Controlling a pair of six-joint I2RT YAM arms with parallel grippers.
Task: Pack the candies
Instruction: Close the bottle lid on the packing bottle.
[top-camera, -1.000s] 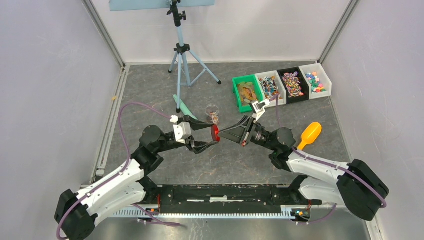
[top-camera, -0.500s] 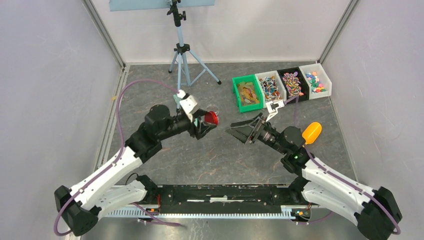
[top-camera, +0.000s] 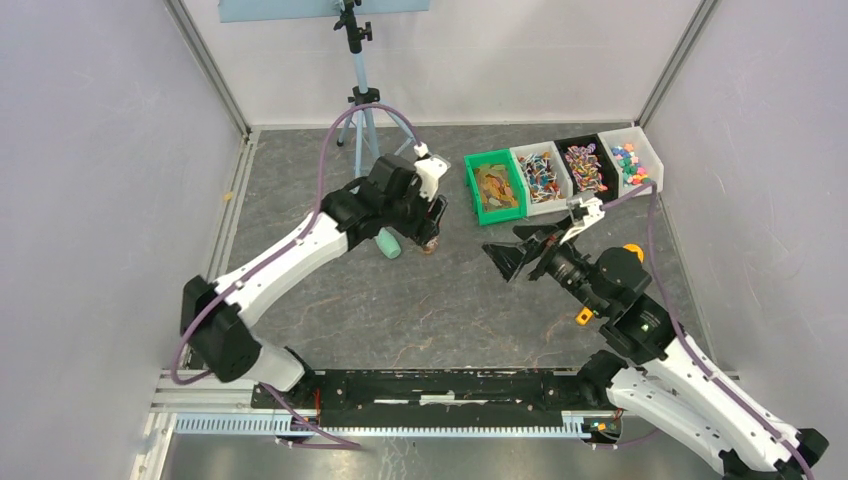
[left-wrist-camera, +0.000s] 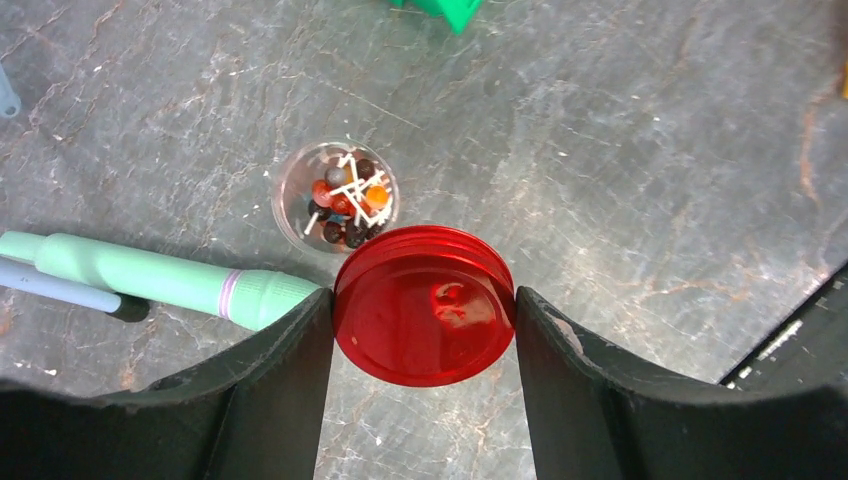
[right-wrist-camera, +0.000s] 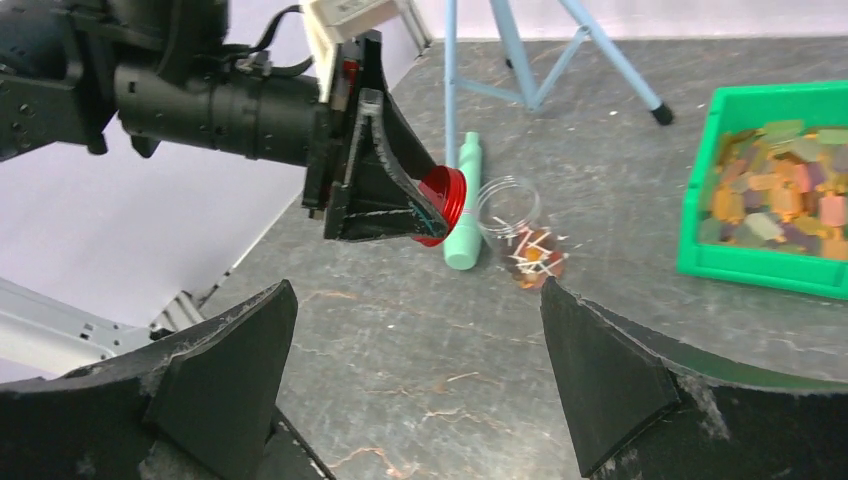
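Observation:
A red round lid (left-wrist-camera: 424, 305) is clamped edge to edge in my left gripper (left-wrist-camera: 423, 297), which hangs just above and beside a small clear jar (left-wrist-camera: 337, 196). The jar stands upright and open, with candies (left-wrist-camera: 345, 200) on white sticks inside. In the top view the left gripper (top-camera: 430, 222) is over the jar (top-camera: 431, 244). More candies fill the bins (top-camera: 585, 167) at the back right. My right gripper (top-camera: 510, 255) is open and empty, well to the right of the jar, facing the lid (right-wrist-camera: 445, 200) and jar (right-wrist-camera: 520, 230).
A mint-green tool (top-camera: 388, 243) lies just left of the jar. A blue tripod (top-camera: 365, 100) stands behind the left arm. A green bin (top-camera: 495, 185) heads the row of bins. An orange scoop (top-camera: 632, 250) lies partly hidden behind the right arm.
The right gripper opened, let go of the red lid and drew back to the right. The left arm carried the lid away to the back, over the jar.

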